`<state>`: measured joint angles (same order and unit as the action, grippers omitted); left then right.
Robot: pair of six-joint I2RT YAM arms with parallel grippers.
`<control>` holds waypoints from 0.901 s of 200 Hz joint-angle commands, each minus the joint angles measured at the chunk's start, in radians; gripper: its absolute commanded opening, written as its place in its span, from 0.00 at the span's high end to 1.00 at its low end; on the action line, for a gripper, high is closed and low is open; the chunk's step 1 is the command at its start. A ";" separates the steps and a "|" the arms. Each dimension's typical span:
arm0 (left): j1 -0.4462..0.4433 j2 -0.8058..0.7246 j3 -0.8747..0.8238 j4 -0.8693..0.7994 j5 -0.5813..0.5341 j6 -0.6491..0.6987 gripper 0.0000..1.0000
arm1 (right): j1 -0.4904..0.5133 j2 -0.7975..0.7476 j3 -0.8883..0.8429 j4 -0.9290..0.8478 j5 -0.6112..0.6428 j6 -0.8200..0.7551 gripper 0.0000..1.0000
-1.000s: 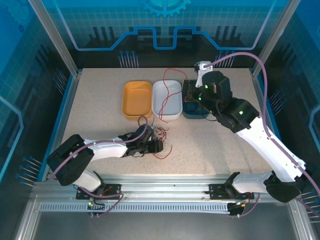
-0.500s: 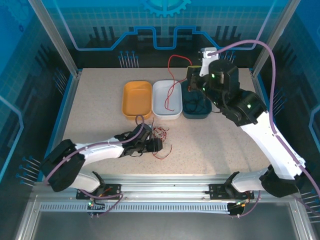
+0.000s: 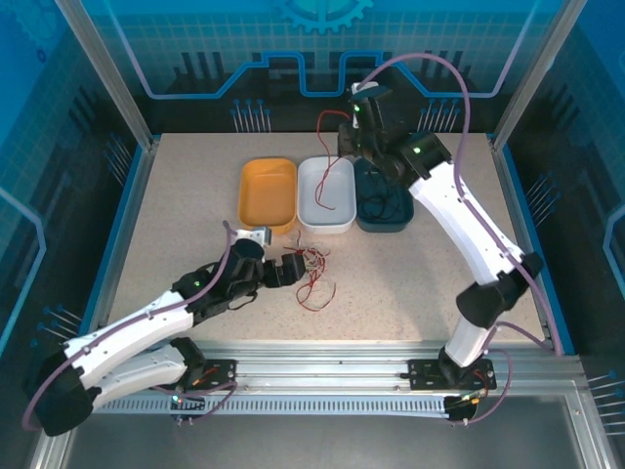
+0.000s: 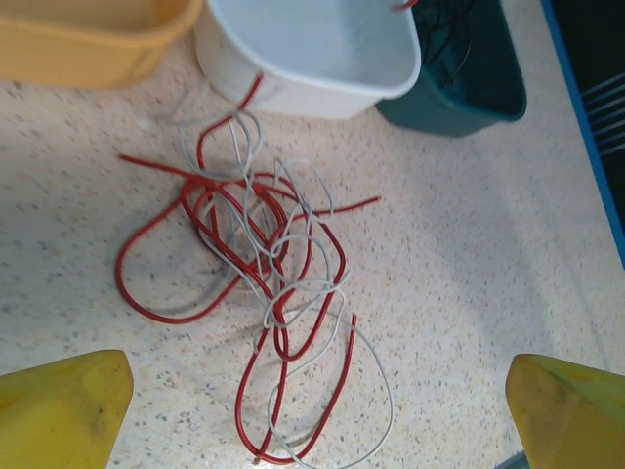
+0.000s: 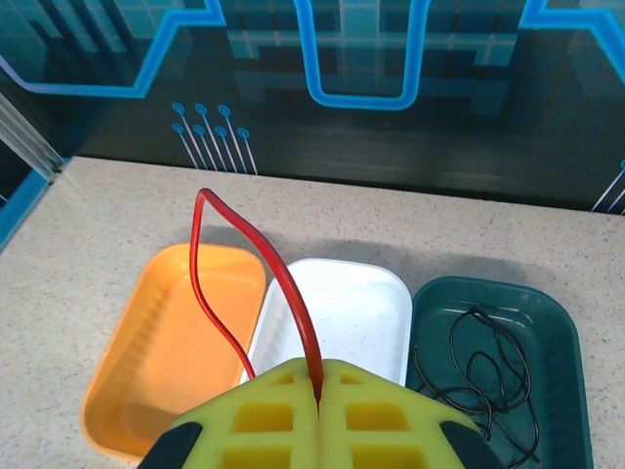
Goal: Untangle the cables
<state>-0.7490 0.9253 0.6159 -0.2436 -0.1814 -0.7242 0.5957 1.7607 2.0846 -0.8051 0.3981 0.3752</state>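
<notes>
A red cable (image 5: 196,244) is pinched in the right claw (image 5: 317,386) over the white tray (image 5: 361,318) at the far edge of the bench (image 3: 420,283); the left claw (image 4: 314,410) is spread wide above the tangled cables (image 4: 259,249); a tray drop is judged next

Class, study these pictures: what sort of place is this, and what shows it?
Most likely a robotics lab work cell: a left arm and right arm bolted to an aluminium rail, blue circuit-pattern panels walling the table, and a tangle of cables beside a row of bins.
</notes>
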 commanded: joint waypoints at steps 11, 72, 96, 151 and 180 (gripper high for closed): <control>0.003 -0.085 -0.018 -0.119 -0.131 0.031 0.01 | -0.060 0.150 0.143 -0.113 -0.067 0.003 1.00; 0.012 -0.116 -0.030 -0.151 -0.155 0.022 0.01 | -0.131 0.370 0.215 -0.170 -0.188 0.017 1.00; 0.018 -0.108 -0.028 -0.150 -0.158 0.019 0.01 | -0.137 0.431 0.218 -0.176 -0.200 0.007 1.00; 0.038 -0.105 -0.033 -0.152 -0.153 0.007 0.01 | -0.140 0.560 0.242 -0.205 -0.212 -0.001 1.00; 0.045 -0.105 -0.034 -0.150 -0.144 0.005 0.01 | -0.139 0.611 0.244 -0.197 -0.207 -0.011 1.00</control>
<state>-0.7132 0.8181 0.5980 -0.3733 -0.3183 -0.7086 0.4648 2.3314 2.2940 -0.9771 0.2008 0.3809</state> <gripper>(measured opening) 0.992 0.040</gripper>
